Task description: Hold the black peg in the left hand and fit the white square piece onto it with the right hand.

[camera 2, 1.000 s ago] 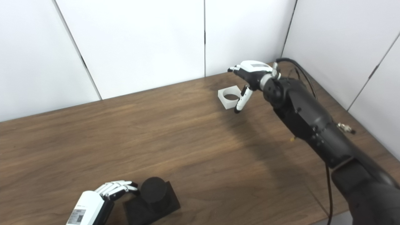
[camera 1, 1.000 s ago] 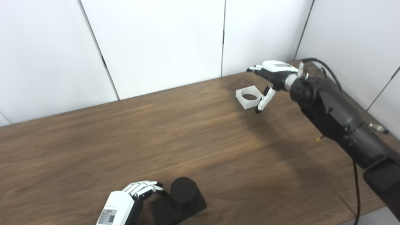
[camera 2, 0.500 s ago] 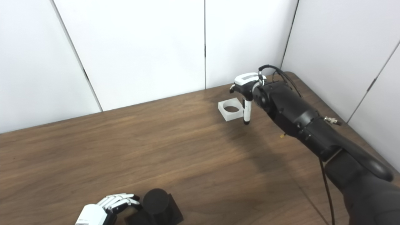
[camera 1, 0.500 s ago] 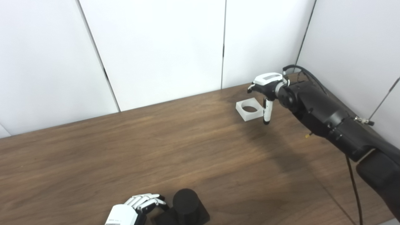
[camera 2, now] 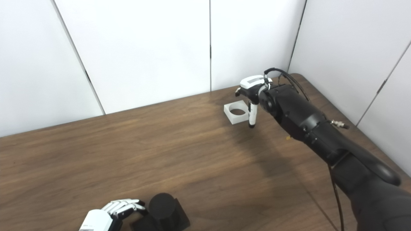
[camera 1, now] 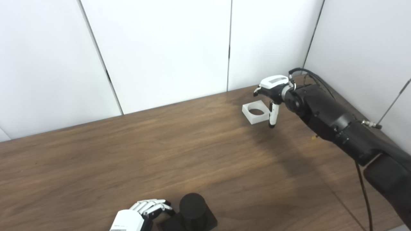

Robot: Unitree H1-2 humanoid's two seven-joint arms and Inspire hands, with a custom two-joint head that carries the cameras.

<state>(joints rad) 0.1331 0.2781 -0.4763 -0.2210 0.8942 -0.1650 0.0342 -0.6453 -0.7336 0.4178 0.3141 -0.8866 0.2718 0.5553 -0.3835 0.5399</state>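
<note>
The white square piece (camera 1: 256,112), with a round hole through it, lies flat at the far right of the wooden table (camera 1: 160,144). My right hand (camera 1: 273,91) hovers over its right side and is open. Its thumb (camera 1: 272,117) points straight down just beside the piece's right edge, and the other fingers curl at the far side. The black peg (camera 1: 192,205), a round post on a square black base (camera 1: 208,221), stands at the table's near edge. My left hand (camera 1: 141,213) sits just left of it, fingers bent toward the base, not wrapped round the post.
White wall panels (camera 1: 167,48) close off the back and right of the table. A black cable (camera 1: 361,179) runs along my right arm, which spans the table's right side. The table's right edge (camera 2: 369,141) runs close behind that arm.
The camera has tilted, shifting the whole picture. My right hand has turned so its thumb points down and has settled closer to the white piece's right side. The left hand has barely moved.
</note>
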